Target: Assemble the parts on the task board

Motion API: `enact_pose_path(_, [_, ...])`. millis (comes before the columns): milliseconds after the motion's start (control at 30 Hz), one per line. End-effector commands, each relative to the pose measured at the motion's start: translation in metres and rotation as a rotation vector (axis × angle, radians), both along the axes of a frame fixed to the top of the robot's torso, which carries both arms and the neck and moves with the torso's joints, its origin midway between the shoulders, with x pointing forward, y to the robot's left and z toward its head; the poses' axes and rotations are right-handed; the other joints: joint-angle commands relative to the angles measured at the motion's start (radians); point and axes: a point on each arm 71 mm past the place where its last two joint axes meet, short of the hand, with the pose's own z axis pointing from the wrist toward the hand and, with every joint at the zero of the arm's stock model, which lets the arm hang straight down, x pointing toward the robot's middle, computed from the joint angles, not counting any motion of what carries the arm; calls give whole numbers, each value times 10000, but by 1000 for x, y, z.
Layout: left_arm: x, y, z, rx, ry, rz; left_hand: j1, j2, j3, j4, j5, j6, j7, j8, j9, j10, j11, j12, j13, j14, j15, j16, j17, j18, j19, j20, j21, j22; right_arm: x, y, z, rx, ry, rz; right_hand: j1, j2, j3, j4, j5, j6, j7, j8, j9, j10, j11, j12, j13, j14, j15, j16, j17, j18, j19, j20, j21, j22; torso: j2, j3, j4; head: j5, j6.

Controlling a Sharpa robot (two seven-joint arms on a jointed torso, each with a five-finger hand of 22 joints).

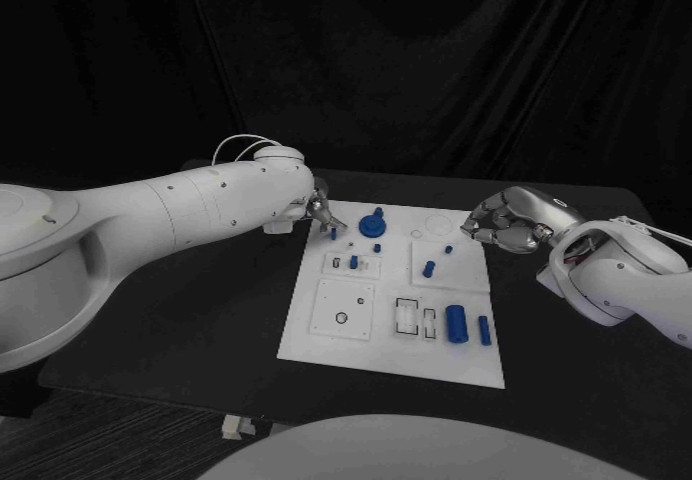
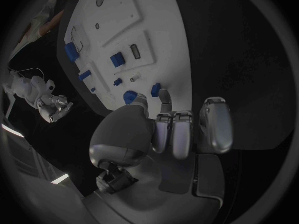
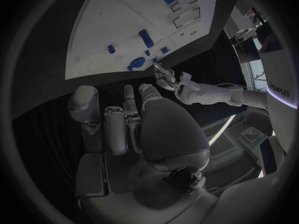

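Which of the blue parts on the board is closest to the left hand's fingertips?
The small blue part at the task board's far left corner: the left hand's fingertips are right at it, while the other blue parts lie farther off.

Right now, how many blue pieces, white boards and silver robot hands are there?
Blue pieces: 8
White board: 1
Silver hands, left hand and right hand: 2
Total: 11
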Motion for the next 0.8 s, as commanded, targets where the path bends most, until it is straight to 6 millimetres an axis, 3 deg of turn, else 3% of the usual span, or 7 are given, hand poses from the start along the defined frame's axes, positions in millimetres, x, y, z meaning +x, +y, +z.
enact_pose_path(33, [0,-3,-1,-146,67,-236,88,31,-145,-3,-42,-211,1,-142,231,944,67,48,2502,1159,35,179,2643,30,-19,98,-162,1927,0,0,-1,-44,53,-79,161,-4,278,33,205,38,-28,164,149,1027,-112,49,2545,664,-108,-40,1168,153,29,-28,10,1331,-4,-3,8,-16,0])
enact_pose_path(333, [1,-5,-2,-121,121,-249,148,57,-122,-31,2,-263,38,-280,147,919,104,11,2472,1159,69,179,2643,36,-44,133,-186,1919,0,-1,-1,-52,72,-92,167,-7,293,32,211,41,-32,167,152,1027,-116,49,2545,667,-112,-34,1175,155,29,-32,0,1329,-3,-3,-2,-15,0])
enact_pose_path(600, [0,-6,-4,-60,238,-272,488,85,37,-233,656,-190,69,-520,-13,903,138,-10,2455,1159,108,179,2643,50,-84,189,-204,1908,0,0,-1,-55,81,-87,167,-7,293,32,211,41,-32,167,152,1027,-116,49,2545,667,-112,-34,1175,155,29,-32,0,1329,-2,3,0,-16,0])
enact_pose_path(800, [0,-7,-6,-45,293,-284,708,68,140,-391,862,-220,83,-634,-64,896,147,-20,2447,1159,116,179,2643,54,-97,200,-209,1904,0,0,-1,-62,90,-83,167,-7,293,32,211,41,-32,167,152,1027,-116,49,2545,667,-112,-34,1175,155,29,-32,0,1329,-5,-2,1,-16,0])
